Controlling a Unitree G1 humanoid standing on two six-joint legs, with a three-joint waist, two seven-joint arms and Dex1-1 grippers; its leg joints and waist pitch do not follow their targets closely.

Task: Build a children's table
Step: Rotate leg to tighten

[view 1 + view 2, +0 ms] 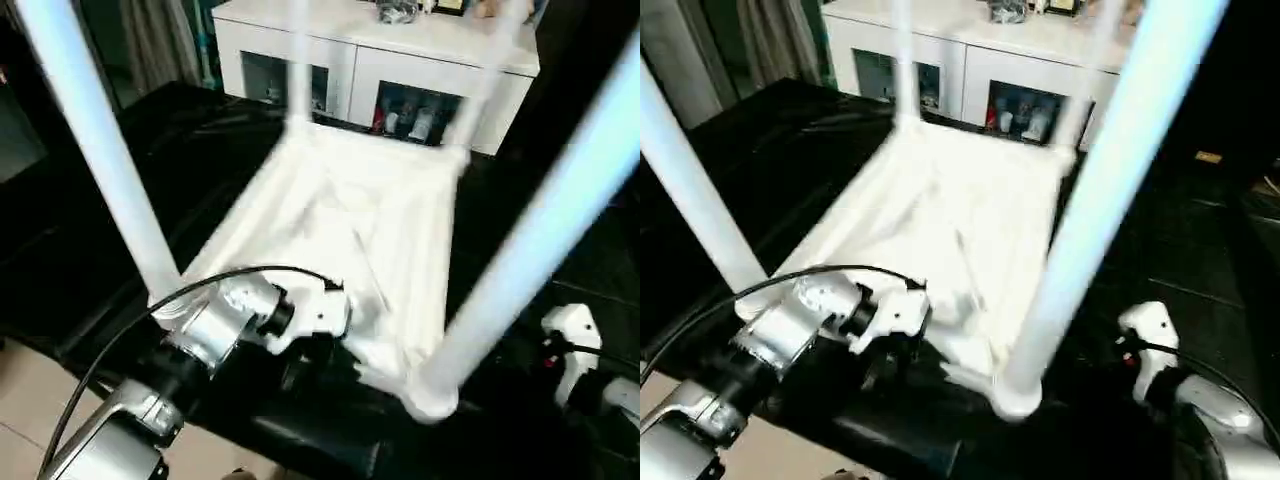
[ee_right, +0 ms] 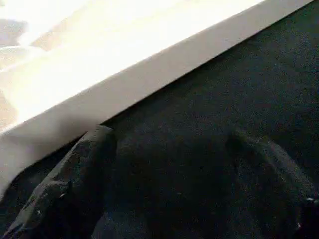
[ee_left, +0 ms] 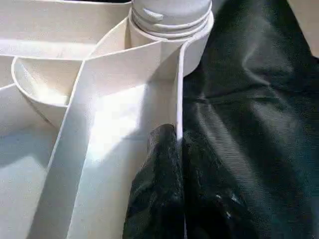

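Head views: upturned children's table [image 1: 340, 250] is lying on the black cloth [image 1: 200, 130], legs [image 1: 90, 140] standing up.
Left wrist: left tool [image 3: 182, 186] is pinching the table's rim near a corner socket [image 3: 169, 30].
Right wrist: right tool [image 2: 169, 194] is gaping wide just beside the near edge, holding nothing.

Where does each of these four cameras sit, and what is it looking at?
Left eye, right eye: on the head, looking down at the upturned tabletop with legs standing up; silver forearms show.
Left wrist: along the left gripper, pinching the tabletop's rim.
Right wrist: along the open right gripper over black cloth.
All share the tabletop.
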